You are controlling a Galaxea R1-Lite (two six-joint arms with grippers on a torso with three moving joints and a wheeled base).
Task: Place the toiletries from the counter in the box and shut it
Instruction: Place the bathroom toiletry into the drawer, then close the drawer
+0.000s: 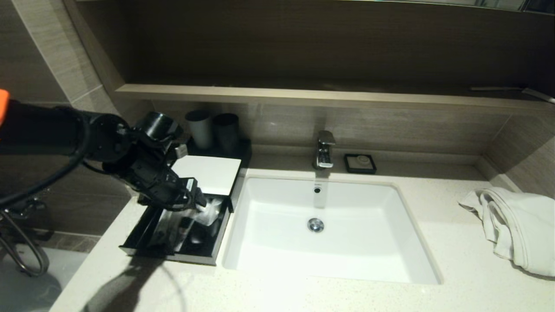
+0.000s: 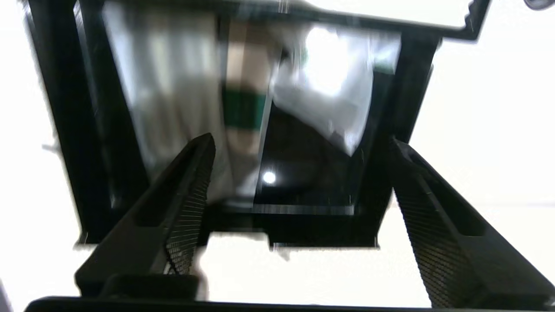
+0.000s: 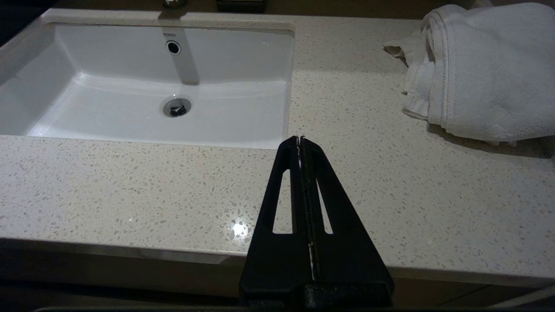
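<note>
The black box, with its white top panel [image 1: 212, 172], stands on the counter [image 1: 433, 260] left of the sink. Its drawer [image 1: 190, 258] is pulled out. My left gripper [image 1: 197, 199] hangs over the drawer's back end, open, with nothing between its fingers [image 2: 190, 190]. In the left wrist view the gripper [image 2: 302, 139] looks into the drawer [image 2: 303, 225]. A crinkly white sachet [image 2: 334, 86] lies at the back, and another with a green band [image 2: 245, 108] lies beside it. My right gripper [image 3: 300, 138] is shut over the counter's front edge [image 3: 130, 186], out of the head view.
The white sink [image 1: 321, 203] with its faucet [image 1: 324, 149] takes up the middle. A black soap dish [image 1: 360, 163] sits behind it, and a white towel [image 1: 516, 225] lies at the right. Two cups [image 1: 199, 128] stand behind the box under the wooden shelf [image 1: 303, 95].
</note>
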